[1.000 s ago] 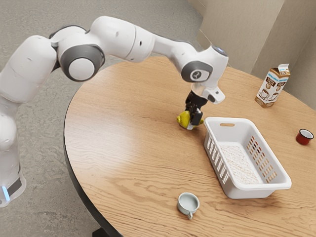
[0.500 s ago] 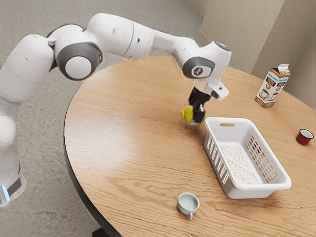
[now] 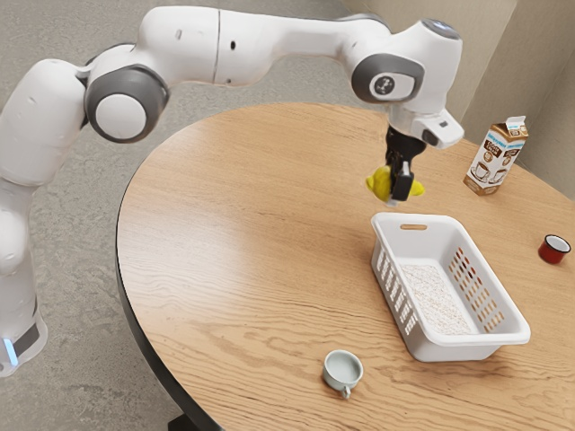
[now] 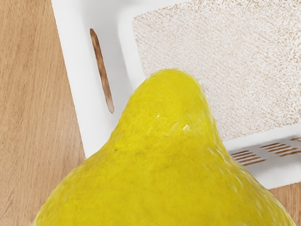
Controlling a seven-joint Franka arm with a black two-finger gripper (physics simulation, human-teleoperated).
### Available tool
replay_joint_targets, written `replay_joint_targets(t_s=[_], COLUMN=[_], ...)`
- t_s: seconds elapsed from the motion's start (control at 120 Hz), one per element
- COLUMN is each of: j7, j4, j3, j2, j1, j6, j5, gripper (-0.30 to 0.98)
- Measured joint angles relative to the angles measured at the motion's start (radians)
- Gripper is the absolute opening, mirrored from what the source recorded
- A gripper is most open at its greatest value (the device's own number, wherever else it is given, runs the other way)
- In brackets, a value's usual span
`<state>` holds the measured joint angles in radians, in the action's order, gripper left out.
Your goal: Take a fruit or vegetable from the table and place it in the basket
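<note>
My gripper (image 3: 401,194) is up in the air, shut on a yellow lemon (image 3: 379,183) whose ends stick out on both sides of the black fingers. In the exterior view they hang just above and behind the near-arm end of the white basket (image 3: 388,220). The wrist view has the lemon (image 4: 164,155) large in front, covering part of the basket (image 4: 77,70), with its handle slot beside the lemon's tip. Inside the basket only its speckled bottom is visible.
A grey-blue cup (image 3: 342,370) stands on the wooden table (image 3: 243,269) toward the exterior view's bottom. A brown-and-white carton (image 3: 496,157) and a red mug (image 3: 554,250) stand beyond the basket, toward the exterior view's right.
The lemon has risen off the table in my gripper and travelled toward the exterior view's right, up to the basket's end. The basket, cup, carton and mug have stayed put.
</note>
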<state>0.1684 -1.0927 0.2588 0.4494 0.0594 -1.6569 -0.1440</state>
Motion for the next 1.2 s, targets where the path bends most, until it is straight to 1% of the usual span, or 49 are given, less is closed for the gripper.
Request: replay_joint_targets(t_s=[0.142, 0.233, 0.375, 0.542, 0.8, 0.967, 1.008, 1.067, 1.2], j7=[-0.011, -0.017, -0.026, -0.034, -0.042, -0.045, -0.044, -0.043, -0.039], j4=[0.035, 0.076, 0.098, 0.099, 0.097, 0.097, 0.095, 0.093, 0.091], j3=[0.085, 0.110, 0.113, 0.111, 0.107, 0.107, 0.106, 0.106, 0.106], j2=[0.058, 0.119, 0.173, 0.183, 0.189, 0.215, 0.217, 0.219, 0.220], j1=[-0.001, -0.026, -0.062, -0.072, -0.075, -0.075, -0.077, -0.078, -0.078], j6=[-0.057, -0.105, -0.176, -0.223, -0.256, -0.299, -0.308, -0.317, -0.330], j5=[-0.012, -0.015, -0.017, -0.018, -0.019, -0.019, -0.020, -0.021, -0.021], gripper=[0.41, 0.41, 0.41, 0.41, 0.41, 0.41, 0.49, 0.55, 0.63])
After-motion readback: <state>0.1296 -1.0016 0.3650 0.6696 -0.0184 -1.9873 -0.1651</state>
